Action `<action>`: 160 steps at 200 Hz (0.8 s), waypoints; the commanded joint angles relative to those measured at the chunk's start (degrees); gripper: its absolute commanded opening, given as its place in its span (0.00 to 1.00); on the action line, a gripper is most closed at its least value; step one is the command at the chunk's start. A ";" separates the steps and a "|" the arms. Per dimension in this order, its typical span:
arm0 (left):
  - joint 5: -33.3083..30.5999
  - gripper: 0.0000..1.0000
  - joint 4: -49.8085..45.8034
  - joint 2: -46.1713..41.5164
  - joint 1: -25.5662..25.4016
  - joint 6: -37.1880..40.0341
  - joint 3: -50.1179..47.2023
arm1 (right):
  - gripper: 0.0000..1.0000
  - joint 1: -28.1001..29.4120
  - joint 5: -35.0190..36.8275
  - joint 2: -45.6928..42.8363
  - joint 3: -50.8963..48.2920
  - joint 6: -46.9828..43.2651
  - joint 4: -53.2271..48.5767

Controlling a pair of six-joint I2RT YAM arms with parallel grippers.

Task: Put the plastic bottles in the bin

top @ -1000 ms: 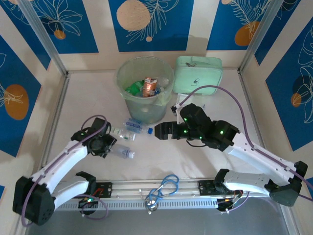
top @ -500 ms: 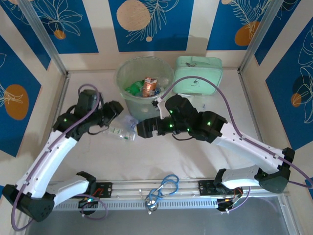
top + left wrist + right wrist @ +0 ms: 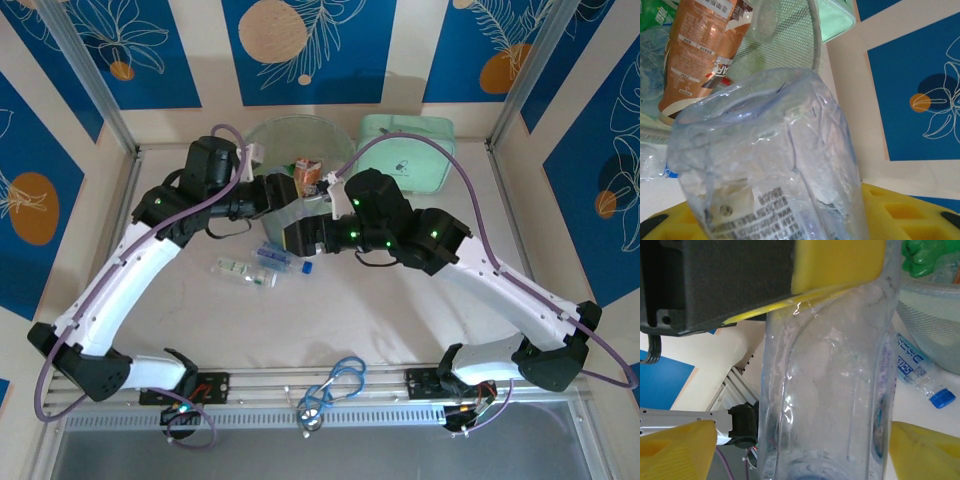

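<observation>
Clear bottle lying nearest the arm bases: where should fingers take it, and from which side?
Probably its mid-body, from straight above, closing across its short width. The clear bottle lies flat on its side, long axis roughly left to right in the top view. Favour the half toward the left arm: the blue-labelled bottle lies close by its other end.
</observation>
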 commanded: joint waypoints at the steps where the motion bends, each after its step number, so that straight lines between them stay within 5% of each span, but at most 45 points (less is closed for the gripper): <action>1: 3.29 0.51 1.17 0.27 -0.50 2.64 2.82 | 0.83 -0.49 -0.08 0.16 0.95 -0.50 -1.22; 40: 6.28 0.51 2.37 1.70 -0.58 3.70 4.27 | 0.63 -2.36 -0.45 -0.54 0.26 0.48 -0.32; 114: 8.49 0.53 6.33 4.91 -0.41 2.05 7.40 | 0.51 -4.68 -3.55 -3.83 -2.33 2.02 4.38; 139: 8.47 0.77 7.66 5.18 -0.32 1.23 7.42 | 0.49 -5.62 -4.25 -5.27 -3.69 3.00 5.73; 148: 8.24 0.99 8.31 5.03 0.06 0.75 7.43 | 0.49 -6.09 -4.75 -5.85 -4.16 3.42 6.25; 160: 9.06 1.00 10.21 4.47 1.22 -0.52 7.27 | 0.49 -6.80 -5.29 -6.69 -4.92 4.03 6.96</action>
